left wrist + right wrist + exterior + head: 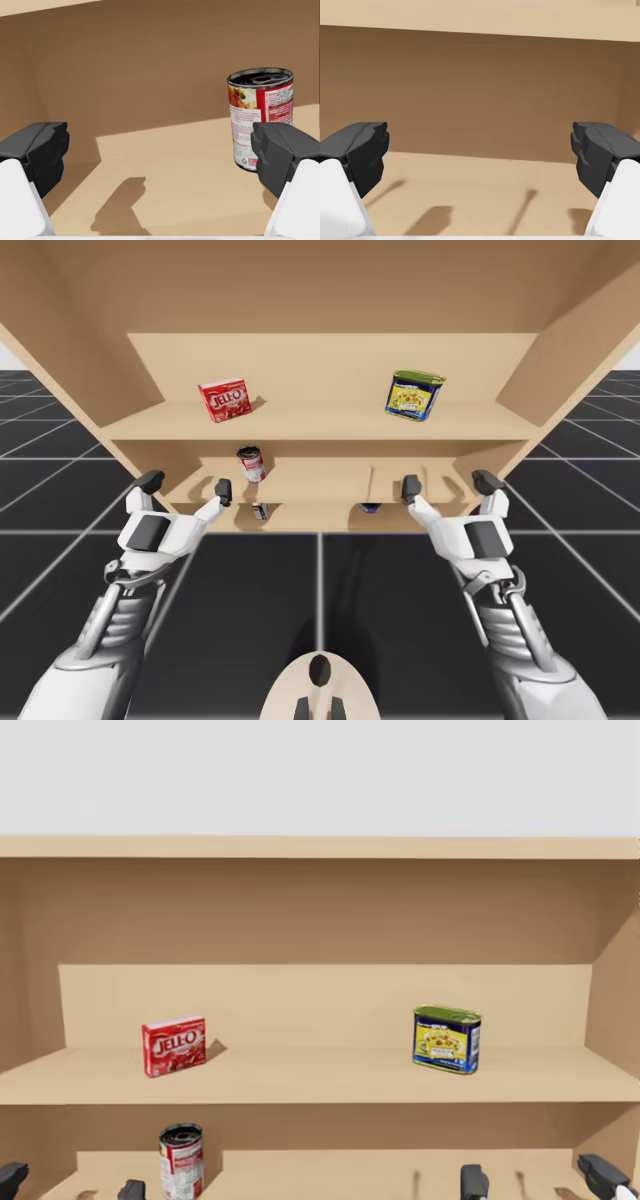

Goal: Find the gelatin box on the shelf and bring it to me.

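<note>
High view: my left pincer (187, 486) hangs released at the lower shelf (320, 480). The red gelatin box (224, 400) stands on the upper shelf (320, 422), left part, with a red-and-white can (251, 464) below it. A blue-yellow tin (414, 395) stands to the right. My right pincer (448, 485) is released too.

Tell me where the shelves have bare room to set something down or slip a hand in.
On the upper shelf, the wide stretch between the red box and the blue-and-yellow tin is bare. On the lower shelf, the board ahead of my right gripper is bare. It is tightest by the can, ahead of my left gripper.
</note>
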Controlling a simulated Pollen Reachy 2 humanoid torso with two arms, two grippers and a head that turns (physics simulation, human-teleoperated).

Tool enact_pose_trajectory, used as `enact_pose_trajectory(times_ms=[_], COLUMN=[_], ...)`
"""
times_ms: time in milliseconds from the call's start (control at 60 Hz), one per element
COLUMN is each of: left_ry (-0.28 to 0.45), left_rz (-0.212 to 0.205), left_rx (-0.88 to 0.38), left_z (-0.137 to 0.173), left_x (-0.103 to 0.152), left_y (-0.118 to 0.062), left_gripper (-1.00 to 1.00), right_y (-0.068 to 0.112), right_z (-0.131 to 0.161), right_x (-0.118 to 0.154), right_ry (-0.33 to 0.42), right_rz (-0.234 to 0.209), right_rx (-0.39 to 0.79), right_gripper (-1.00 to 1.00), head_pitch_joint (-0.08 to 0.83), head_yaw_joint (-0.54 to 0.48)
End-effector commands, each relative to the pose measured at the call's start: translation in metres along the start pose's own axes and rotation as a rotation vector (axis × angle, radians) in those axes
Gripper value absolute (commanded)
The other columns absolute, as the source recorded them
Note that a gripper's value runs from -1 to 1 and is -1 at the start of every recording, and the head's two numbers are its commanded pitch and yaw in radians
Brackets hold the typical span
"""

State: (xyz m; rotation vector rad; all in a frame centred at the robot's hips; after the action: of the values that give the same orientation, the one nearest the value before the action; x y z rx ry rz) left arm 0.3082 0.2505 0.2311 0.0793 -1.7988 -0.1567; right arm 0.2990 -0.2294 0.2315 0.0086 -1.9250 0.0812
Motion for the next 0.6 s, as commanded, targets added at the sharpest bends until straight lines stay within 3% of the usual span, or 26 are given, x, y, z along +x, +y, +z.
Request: enact_pose_trajectory(times_ms=[17, 300, 600], left_ry=[0.003, 0.003, 0.008], left_rz=[0.001, 0.002, 0.003], left_rx=[-0.002, -0.002, -0.005], left_z=[-0.0001, 0.0002, -0.0002], left_x=[0.0, -0.0001, -0.0009], left_y=[-0.0001, 0.0001, -0.0003], left_gripper=[-1.0, -1.0, -1.0], right_y=[0.0043, 0.0024, 0.0019], right_z=[0.0013, -0.0001, 0.0004], right_x=[-0.0022, -0.0011, -0.0002], right_ry=[-0.012, -0.002, -0.002], right_rz=[-0.025, -0.03, -0.027], right_rx=[-0.042, -0.022, -0.018], right_gripper=[-1.0, -1.0, -1.0], head_pitch_joint=[-0.001, 0.083, 0.115], head_yaw_joint=[-0.02, 0.04, 0.24])
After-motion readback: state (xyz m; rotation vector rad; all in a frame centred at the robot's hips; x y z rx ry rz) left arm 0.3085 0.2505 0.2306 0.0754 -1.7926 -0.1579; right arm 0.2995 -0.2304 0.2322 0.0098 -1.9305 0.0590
